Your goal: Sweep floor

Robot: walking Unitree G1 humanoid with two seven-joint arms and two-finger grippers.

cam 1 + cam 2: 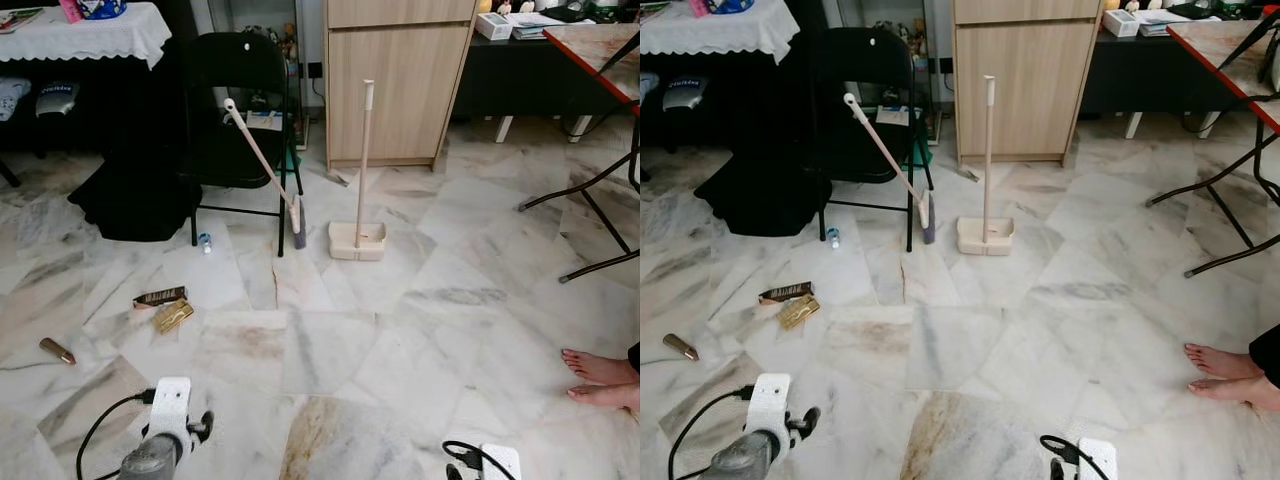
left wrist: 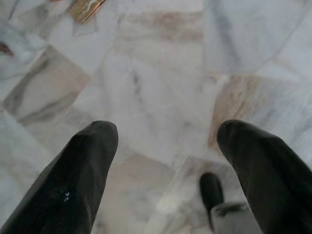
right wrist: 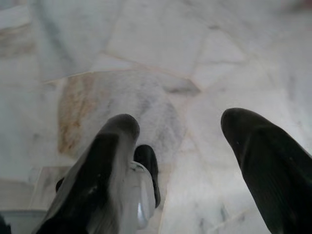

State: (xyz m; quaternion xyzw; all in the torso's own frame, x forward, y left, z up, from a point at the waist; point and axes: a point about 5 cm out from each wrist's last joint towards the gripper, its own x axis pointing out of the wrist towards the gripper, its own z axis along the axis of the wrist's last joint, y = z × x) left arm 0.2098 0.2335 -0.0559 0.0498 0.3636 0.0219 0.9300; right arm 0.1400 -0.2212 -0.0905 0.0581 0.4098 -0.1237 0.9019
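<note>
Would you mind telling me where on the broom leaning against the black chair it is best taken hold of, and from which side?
Probably the bare upper shaft of the broom. It slants from the chair down to bristles on the floor beside the dustpan. Come in from the open floor side, fingers across the slanted shaft, since the chair blocks the back. Both the left gripper and the right gripper are open and hang low.

one broom (image 1: 262,160), one dustpan (image 1: 357,240), one chair (image 1: 236,110)
</note>
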